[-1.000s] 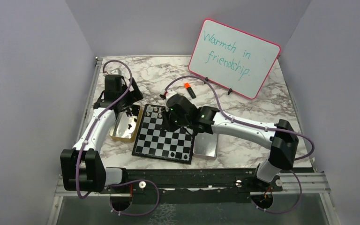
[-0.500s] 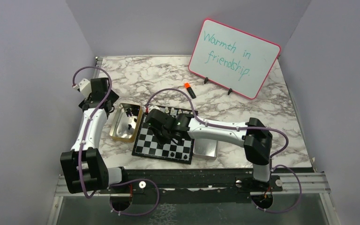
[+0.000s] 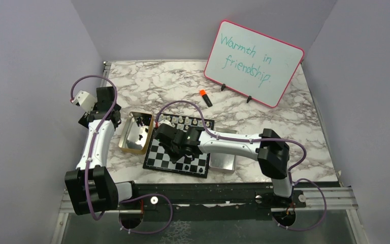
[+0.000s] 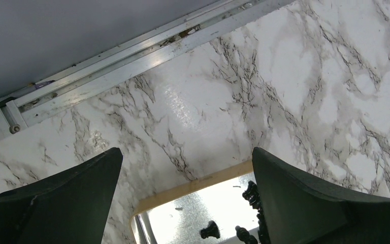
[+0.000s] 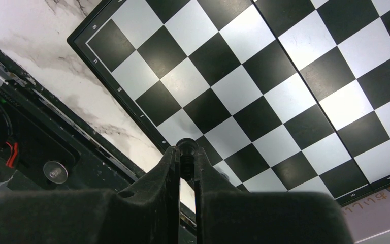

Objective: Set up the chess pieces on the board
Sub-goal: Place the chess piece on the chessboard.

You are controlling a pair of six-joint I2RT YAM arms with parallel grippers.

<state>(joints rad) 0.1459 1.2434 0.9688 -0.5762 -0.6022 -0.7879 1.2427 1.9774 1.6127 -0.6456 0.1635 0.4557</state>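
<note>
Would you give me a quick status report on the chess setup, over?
Left gripper open, empty, near gold tray. Right gripper shut on black piece, over board. No obstruction seen.

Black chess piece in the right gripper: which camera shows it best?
Right wrist view: the small black chess piece sits close up in the right gripper, at the checkered chessboard's edge. The top view hides it under the arm. The left wrist view shows only other black pieces in a gold tray.

Robot lab booth, plain walls (image 3: 30, 76), marble tabletop (image 3: 147, 81)
</note>
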